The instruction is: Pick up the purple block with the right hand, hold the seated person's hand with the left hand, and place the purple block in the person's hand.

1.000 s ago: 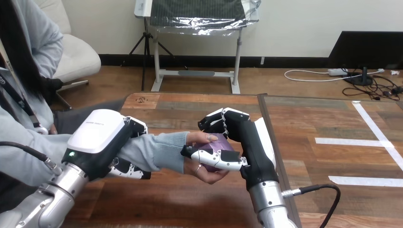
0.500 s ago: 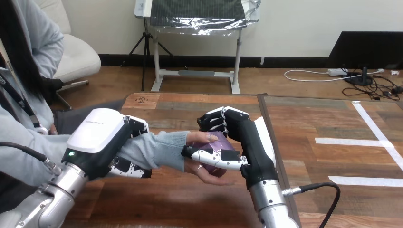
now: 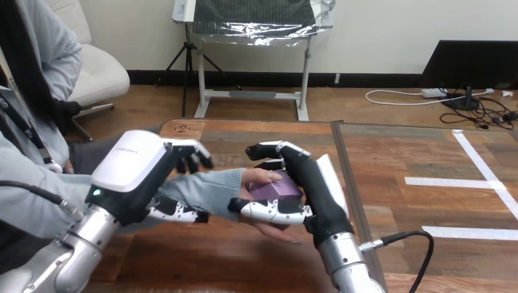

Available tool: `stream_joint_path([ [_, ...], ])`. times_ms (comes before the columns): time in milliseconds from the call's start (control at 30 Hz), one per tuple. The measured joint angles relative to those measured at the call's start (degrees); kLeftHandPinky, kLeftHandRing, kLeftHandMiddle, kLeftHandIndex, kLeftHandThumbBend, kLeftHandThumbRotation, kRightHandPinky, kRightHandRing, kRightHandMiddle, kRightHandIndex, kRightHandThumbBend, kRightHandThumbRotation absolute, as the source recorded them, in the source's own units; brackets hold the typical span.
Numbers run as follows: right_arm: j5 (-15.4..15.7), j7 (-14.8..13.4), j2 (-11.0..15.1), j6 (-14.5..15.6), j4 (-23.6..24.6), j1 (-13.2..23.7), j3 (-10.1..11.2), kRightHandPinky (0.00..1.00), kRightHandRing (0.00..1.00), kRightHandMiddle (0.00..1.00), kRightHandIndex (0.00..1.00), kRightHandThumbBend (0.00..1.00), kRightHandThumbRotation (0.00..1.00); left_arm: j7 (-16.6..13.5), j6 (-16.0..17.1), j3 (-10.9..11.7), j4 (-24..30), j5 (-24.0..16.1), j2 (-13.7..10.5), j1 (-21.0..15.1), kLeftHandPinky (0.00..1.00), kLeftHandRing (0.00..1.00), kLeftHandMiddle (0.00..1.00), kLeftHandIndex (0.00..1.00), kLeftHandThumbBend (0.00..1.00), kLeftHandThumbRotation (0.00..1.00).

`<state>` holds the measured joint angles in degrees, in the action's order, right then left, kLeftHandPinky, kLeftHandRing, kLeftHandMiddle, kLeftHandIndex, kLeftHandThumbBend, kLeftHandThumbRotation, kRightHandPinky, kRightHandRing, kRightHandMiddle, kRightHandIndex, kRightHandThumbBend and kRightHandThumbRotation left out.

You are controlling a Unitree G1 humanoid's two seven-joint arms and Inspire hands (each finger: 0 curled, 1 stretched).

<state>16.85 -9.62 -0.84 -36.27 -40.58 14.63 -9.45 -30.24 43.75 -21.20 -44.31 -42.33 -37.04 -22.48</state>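
Observation:
The purple block (image 3: 279, 190) lies in the person's hand (image 3: 261, 177), which is stretched palm-up over the middle of the table. My right hand (image 3: 311, 183) is opening around it. Its fingers are still bent over the block's far side and its thumb (image 3: 272, 211) stretches along the near side. My left hand (image 3: 137, 168) is at the person's grey-sleeved forearm (image 3: 204, 189). Its fingers (image 3: 194, 155) are lifted and spread above the sleeve. The thumb lies under the forearm.
The wooden table (image 3: 244, 134) runs under both arms, with a dark seam (image 3: 343, 159) just right of my right hand. The person sits at the view's left, with the arm reaching in across the table.
My right hand's fingers have begun to open around the purple block, which now rests in the person's palm. My left hand's fingers have uncurled and lifted from the forearm, and that hand has moved slightly forward.

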Motion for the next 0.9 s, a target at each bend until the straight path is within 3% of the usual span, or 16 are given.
stream_joint_path([
  [400,1.0,1.8,1.42,3.07,0.65,0.0,-0.47,0.91,0.96,0.95,0.97,1.0,0.57,0.51,-1.1,0.69,2.69,0.02,0.04,1.06,0.75,0.81,0.81,0.84,1.0,0.33],
  [900,1.02,3.73,3.71,5.88,3.65,-0.01,-0.77,0.95,1.0,1.0,1.0,1.0,0.69,0.52,-0.34,1.32,3.49,0.4,0.12,3.65,0.84,0.92,0.93,0.96,1.0,0.44],
])
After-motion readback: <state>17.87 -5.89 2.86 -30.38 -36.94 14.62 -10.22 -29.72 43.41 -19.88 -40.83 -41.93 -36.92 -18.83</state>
